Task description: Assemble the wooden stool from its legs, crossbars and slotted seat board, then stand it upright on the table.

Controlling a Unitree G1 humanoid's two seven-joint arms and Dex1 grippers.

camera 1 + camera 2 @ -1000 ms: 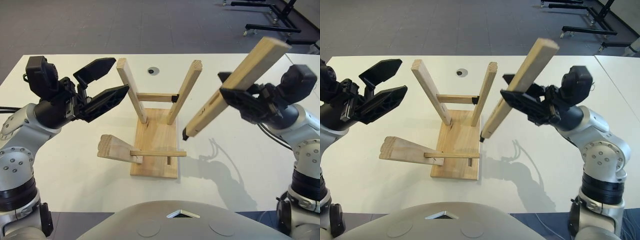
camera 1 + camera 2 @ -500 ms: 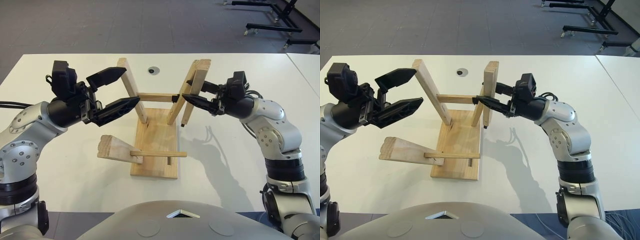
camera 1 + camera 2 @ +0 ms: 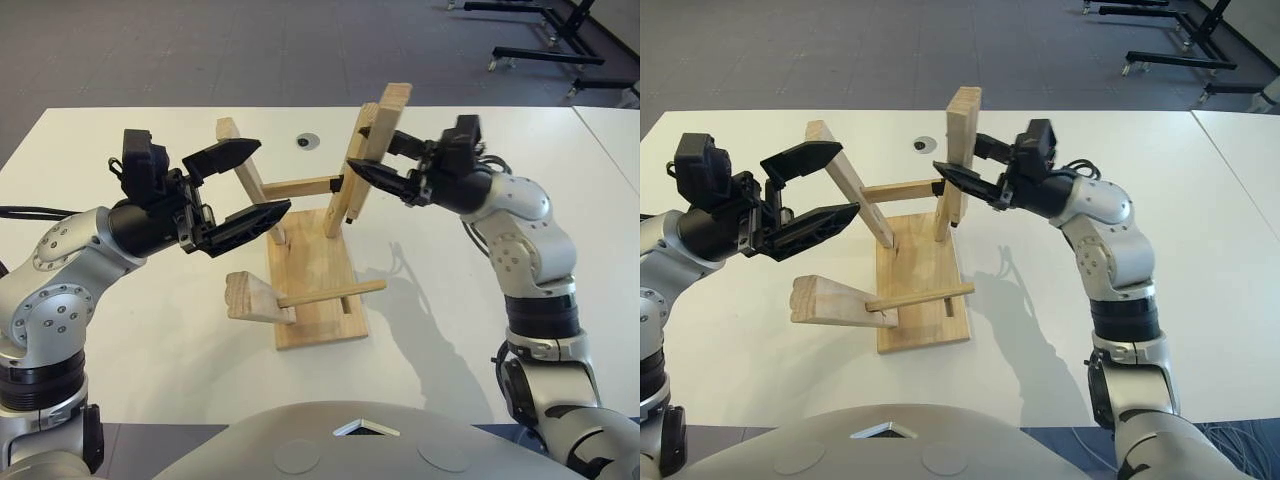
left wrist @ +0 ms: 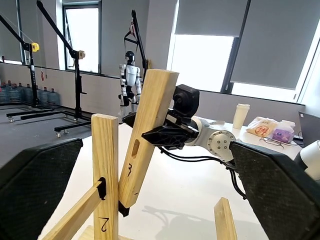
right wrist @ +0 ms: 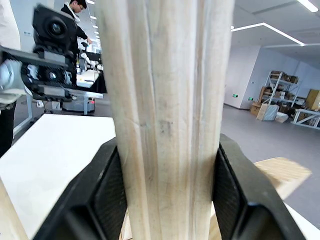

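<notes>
The slotted seat board [image 3: 318,300] lies flat on the white table. Two legs [image 3: 243,170] [image 3: 340,205] stand in it, joined by a crossbar [image 3: 302,187]. My right gripper [image 3: 372,160] is shut on a third leg [image 3: 385,125], held steeply upright against the right standing leg; in the right wrist view this leg [image 5: 165,125] sits between the fingers [image 5: 95,200]. My left gripper [image 3: 270,178] is open, near the left standing leg. A fourth leg [image 3: 252,298] with a crossbar [image 3: 335,292] stands in the board's near left corner.
A small round hole [image 3: 305,141] sits in the table behind the stool parts. There is bare table on both sides of the board. Wheeled stands [image 3: 545,50] are on the floor beyond the far edge.
My right arm swung its leg in from the far right to the right standing leg. My left gripper opened a little wider near the left leg. The board and its parts turned slightly.
</notes>
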